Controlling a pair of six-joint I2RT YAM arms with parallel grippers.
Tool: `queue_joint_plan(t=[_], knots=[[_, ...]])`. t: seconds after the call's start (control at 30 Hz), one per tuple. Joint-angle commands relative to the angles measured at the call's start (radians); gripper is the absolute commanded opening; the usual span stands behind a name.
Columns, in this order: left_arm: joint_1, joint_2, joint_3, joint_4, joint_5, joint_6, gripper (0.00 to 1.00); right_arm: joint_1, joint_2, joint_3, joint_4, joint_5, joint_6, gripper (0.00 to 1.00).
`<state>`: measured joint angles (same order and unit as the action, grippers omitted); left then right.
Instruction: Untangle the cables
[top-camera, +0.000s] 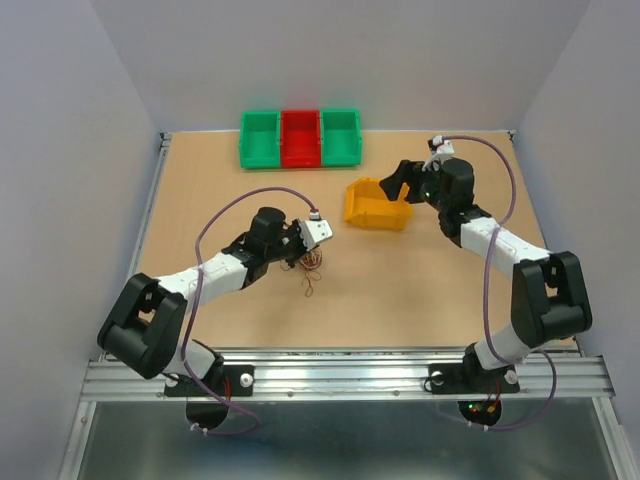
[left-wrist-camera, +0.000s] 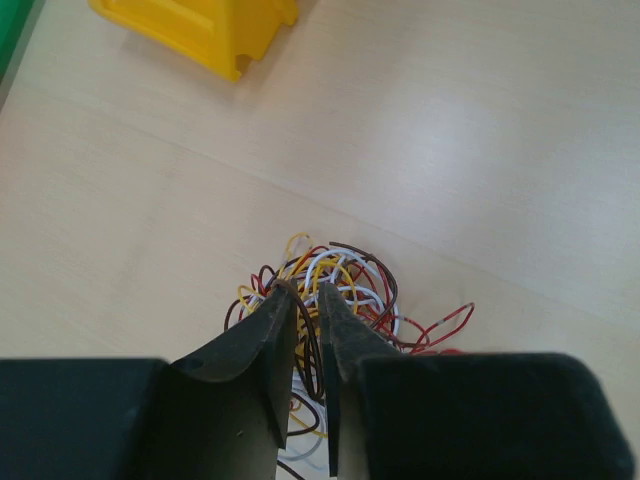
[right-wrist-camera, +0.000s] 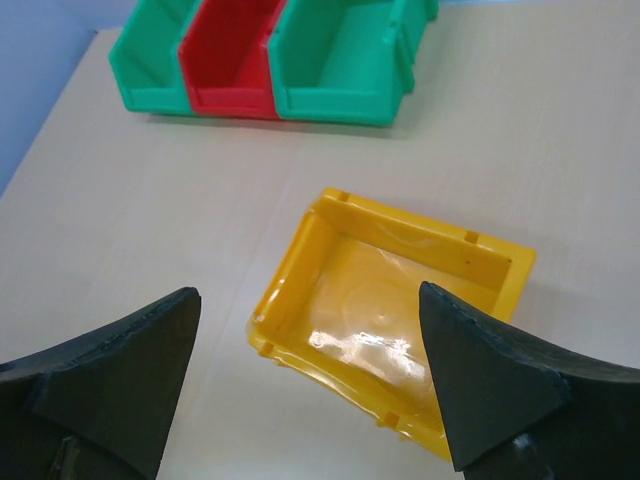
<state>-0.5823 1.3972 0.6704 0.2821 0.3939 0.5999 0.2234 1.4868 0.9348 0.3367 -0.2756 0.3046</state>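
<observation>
The cables (top-camera: 312, 262) are a small tangle of thin red, dark brown, yellow and white wires lying on the table left of centre. In the left wrist view the cables (left-wrist-camera: 352, 280) sit right at my fingertips. My left gripper (left-wrist-camera: 304, 288) points down into the tangle, its jaws only a narrow gap apart. A dark brown loop drapes over the left fingertip (left-wrist-camera: 280, 300) and runs through the gap without being pinched. In the top view the left gripper (top-camera: 308, 250) is directly over the bundle. My right gripper (top-camera: 395, 180) hovers wide open above the yellow bin, holding nothing.
A yellow bin (top-camera: 377, 205) lies tilted near the table's centre, its inside bare in the right wrist view (right-wrist-camera: 290, 270). At the back stand two green bins (top-camera: 259, 138) with a red bin (top-camera: 300, 138) between them. Walls close in the table's sides.
</observation>
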Motion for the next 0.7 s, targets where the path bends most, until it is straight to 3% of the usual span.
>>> queue_joint_plan(t=[0.0, 0.13, 0.33, 0.67], knots=[[0.032, -0.009, 0.058, 0.060, 0.037, -0.035, 0.32, 0.004, 0.088, 0.042, 0.004, -0.048, 0.008, 0.93], [0.070, -0.006, 0.064, 0.086, 0.020, -0.061, 0.43, 0.045, 0.182, 0.071, 0.013, 0.083, -0.004, 0.88], [0.088, -0.018, 0.064, 0.092, 0.017, -0.075, 0.46, 0.059, 0.245, 0.135, -0.079, 0.370, -0.016, 0.81], [0.090, -0.063, 0.038, 0.101, 0.003, -0.066, 0.52, 0.059, 0.190, 0.082, -0.077, 0.473, -0.064, 0.80]])
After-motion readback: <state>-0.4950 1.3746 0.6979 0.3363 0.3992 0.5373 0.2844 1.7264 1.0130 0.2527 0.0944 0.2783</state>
